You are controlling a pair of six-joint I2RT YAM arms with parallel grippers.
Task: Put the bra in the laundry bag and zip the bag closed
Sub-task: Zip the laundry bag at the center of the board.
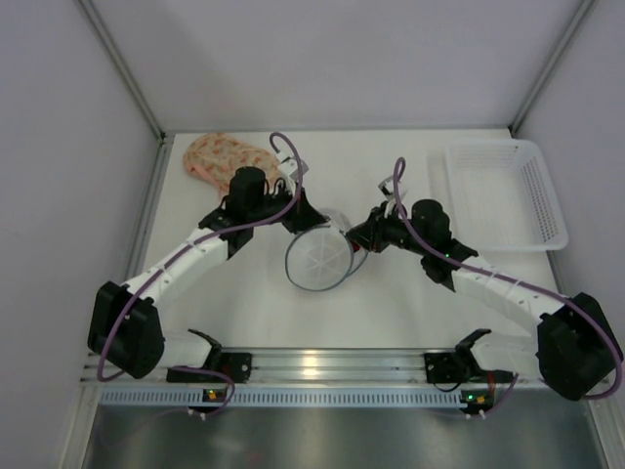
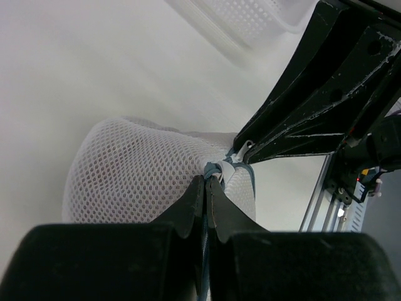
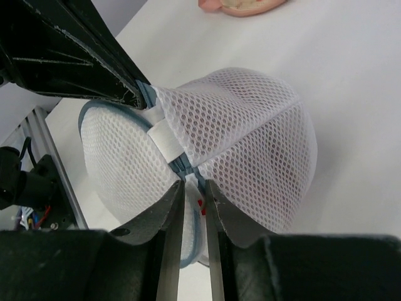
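Two robot arms reach inward from the near edge of a white table (image 1: 410, 303) and meet at a white mesh laundry bag (image 1: 319, 259) in the middle. The bag is round and domed, edged with blue trim (image 3: 188, 168), and its circular face tilts up toward the overhead camera.

The left gripper (image 2: 207, 182) comes in from the left. Its black fingers are pressed together, pinching the bag's trim where a small white fabric tab (image 2: 227, 168) sits. The mesh bulges out to the left of that pinch.

The right gripper (image 3: 194, 187) comes in from the right and meets the same rim, just beside the left one. Its fingers stand slightly apart with a narrow gap between them, and the trim runs through that gap. A speck of red shows just behind the fingertips; what it is cannot be told.

The bra (image 1: 220, 161), peach with a small floral print, is outside the bag. It lies on the table in the far left corner, behind the left arm and apart from the bag.

A white perforated plastic basket (image 1: 508, 195) sits at the far right of the table, well apart from both the bag and the grippers.
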